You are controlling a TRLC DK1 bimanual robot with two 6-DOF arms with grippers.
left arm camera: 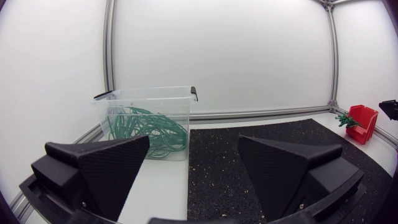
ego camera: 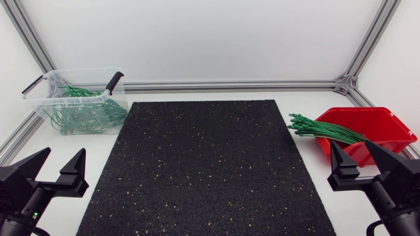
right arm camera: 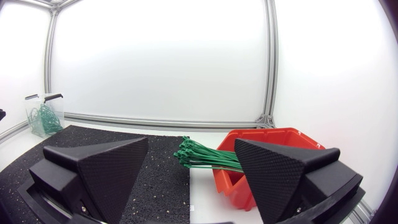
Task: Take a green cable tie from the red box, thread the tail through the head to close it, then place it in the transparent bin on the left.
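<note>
Jutting from the red plastic box [ego camera: 387, 123] are thin, straight green cable ties [ego camera: 325, 129].

No text, label, brand, number or sign can be read in any of the views. The red box [ego camera: 388, 124] at the right of the frame, the transparent bin [ego camera: 49, 98] at the upper left and the black mat [ego camera: 210, 164] in the middle show no legible print.
</note>
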